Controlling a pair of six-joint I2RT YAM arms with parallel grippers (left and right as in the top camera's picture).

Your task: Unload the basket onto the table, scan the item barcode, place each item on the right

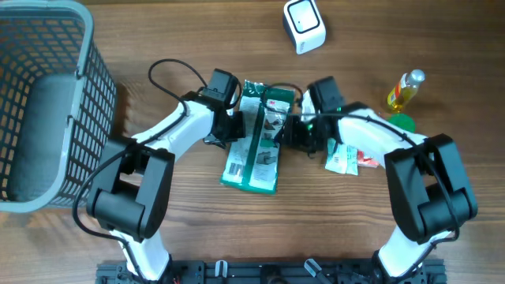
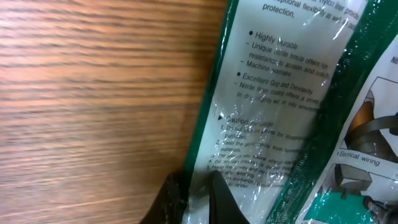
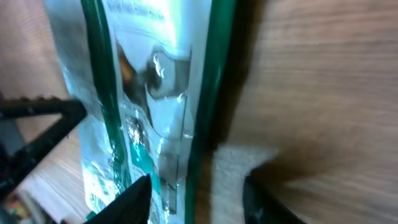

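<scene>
Basket (image 1: 47, 102) far L. L jaws clamped shut on glove pack (image 1: 252, 166) L edge; pack lies mid tabletop (image 1: 158, 39). R jaws apart, straddling pack's R edge. Scanner (image 1: 304, 25) behind, bottle (image 1: 404, 91) far R.

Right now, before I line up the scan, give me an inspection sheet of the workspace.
Surface: wooden table, grain visible, no spills seen.
Job's things: green-and-white package between the two grippers; white scanner at the far edge.
Clutter: yellow bottle and small red-and-white packet by the right arm.
Grippers: left gripper shut on the package's edge; right gripper open, fingers either side of the opposite edge.
Cables: black cable loops beside the left arm.
Surroundings: grey basket at the left.
</scene>
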